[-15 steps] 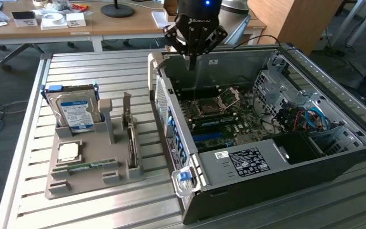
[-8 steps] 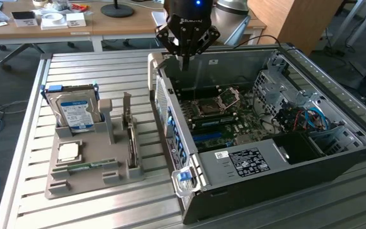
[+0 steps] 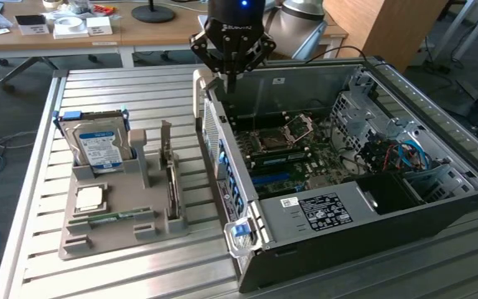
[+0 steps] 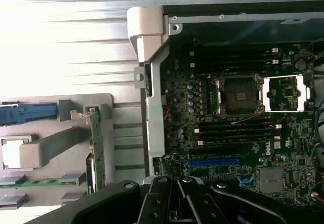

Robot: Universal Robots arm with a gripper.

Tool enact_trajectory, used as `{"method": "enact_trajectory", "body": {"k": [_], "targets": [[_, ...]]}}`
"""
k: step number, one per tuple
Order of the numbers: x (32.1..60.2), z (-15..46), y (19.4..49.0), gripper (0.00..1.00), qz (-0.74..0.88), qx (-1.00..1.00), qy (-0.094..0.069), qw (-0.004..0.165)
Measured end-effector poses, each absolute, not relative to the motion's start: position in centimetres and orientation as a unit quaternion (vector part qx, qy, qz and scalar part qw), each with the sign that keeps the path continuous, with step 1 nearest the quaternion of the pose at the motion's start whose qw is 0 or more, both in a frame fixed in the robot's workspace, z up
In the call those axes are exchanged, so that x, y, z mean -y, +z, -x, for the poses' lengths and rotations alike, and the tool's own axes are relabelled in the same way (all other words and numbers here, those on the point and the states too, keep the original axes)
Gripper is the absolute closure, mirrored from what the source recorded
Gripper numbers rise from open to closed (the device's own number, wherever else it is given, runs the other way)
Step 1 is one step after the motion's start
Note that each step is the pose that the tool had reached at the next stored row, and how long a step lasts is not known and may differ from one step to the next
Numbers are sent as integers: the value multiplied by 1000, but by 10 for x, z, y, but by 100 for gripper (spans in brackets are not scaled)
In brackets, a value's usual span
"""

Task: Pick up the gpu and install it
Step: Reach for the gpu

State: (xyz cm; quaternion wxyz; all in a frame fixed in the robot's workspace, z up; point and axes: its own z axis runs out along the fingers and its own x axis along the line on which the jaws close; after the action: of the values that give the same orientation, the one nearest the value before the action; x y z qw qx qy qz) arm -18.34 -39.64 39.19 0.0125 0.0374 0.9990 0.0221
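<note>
The gpu (image 3: pixel 171 177) stands on its long edge in a slot of the grey holder tray (image 3: pixel 98 244), its silver bracket end pointing up and away. In the wrist view the gpu (image 4: pixel 96 153) appears as a thin green edge on the tray's right side. My gripper (image 3: pixel 229 82) hangs above the rear wall of the open computer case (image 3: pixel 338 218), to the exterior view's right of the gpu and well apart from it. Its fingers are shut with nothing between them. In the wrist view the gripper (image 4: pixel 178 183) sits over the motherboard (image 4: pixel 238 133), near the blue slot (image 4: pixel 213 161).
A silver hard drive (image 3: pixel 102 146) with a blue-white label stands at the tray's far end. A processor chip (image 3: pixel 89 198) lies flat on the tray and a green memory stick (image 3: pixel 110 218) stands on its long edge there. Everything rests on a slatted metal table (image 3: pixel 122 93); desks stand behind.
</note>
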Motion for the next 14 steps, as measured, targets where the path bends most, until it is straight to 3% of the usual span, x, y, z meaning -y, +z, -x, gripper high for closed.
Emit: {"method": "enact_trajectory", "body": {"k": [14], "targets": [[392, 223, 391, 89, -37, -999, 22, 13]]}}
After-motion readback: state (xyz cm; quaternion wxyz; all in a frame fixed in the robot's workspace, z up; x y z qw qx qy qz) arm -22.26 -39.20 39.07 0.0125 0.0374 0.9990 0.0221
